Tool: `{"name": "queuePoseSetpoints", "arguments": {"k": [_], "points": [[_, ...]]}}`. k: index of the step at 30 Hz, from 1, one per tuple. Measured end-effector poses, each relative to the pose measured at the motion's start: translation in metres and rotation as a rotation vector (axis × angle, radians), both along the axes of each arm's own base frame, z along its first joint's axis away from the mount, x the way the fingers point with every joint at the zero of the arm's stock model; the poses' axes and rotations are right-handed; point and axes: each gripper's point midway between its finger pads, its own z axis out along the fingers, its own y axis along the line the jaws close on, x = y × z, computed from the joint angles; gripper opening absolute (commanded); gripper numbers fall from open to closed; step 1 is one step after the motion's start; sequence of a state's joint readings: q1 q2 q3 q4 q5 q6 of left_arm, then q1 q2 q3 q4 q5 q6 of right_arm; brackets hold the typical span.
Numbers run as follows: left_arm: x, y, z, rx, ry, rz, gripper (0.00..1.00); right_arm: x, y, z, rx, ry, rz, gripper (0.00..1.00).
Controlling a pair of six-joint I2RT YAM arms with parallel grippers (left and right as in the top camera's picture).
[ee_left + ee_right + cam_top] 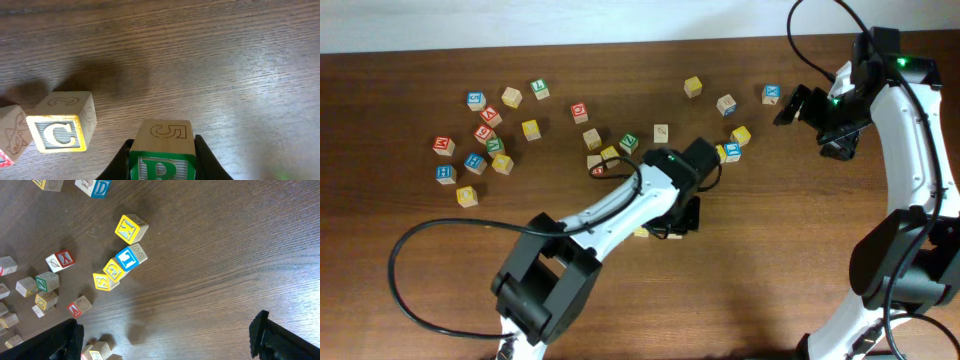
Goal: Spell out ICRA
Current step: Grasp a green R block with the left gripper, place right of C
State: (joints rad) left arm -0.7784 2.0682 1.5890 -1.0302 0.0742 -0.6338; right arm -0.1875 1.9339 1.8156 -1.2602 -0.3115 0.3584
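— Where do we see the R block (162, 150)?
— Just right of the C block (61, 127), not touching it, clamped in our left gripper (162, 170).
— And our right gripper (165, 342)?
— Its jaws stand wide apart, holding nothing, well away from the C block.

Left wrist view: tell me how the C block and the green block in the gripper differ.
The C block has a yellow-framed letter face; the green block has a green-framed one. The C block stands free on the table; the green block is clamped in the left gripper. The green block's top reads 5; the C block's top figure looks different. Both are pale wooden cubes.
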Motion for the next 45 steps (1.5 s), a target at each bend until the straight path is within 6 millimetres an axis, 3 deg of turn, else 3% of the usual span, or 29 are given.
{"name": "queuePoseSetpoints", "arguments": {"k": [3,7,17,27,29,33,45], "points": [[0.001,0.004,-0.004,0.027,-0.018,0.028,0.19,0.0,0.0,0.0,0.0,0.0,-0.001,0.98],[-0.002,0.016,-0.023,0.067,-0.029,0.07,0.18,0.0,0.0,0.0,0.0,0.0,0.0,0.98],[0.005,0.031,-0.029,0.14,-0.086,0.111,0.19,0.0,0.0,0.0,0.0,0.0,0.0,0.98],[0.015,0.026,-0.029,0.117,-0.131,0.137,0.2,0.0,0.0,0.0,0.0,0.0,0.0,0.98],[0.016,0.025,-0.029,0.114,-0.132,0.151,0.25,0.0,0.0,0.0,0.0,0.0,0.0,0.98],[0.016,0.025,-0.029,0.11,-0.133,0.174,0.48,0.0,0.0,0.0,0.0,0.0,0.0,0.99],[0.02,0.024,-0.028,0.1,-0.141,0.183,0.48,0.0,0.0,0.0,0.0,0.0,0.0,0.98]]}}
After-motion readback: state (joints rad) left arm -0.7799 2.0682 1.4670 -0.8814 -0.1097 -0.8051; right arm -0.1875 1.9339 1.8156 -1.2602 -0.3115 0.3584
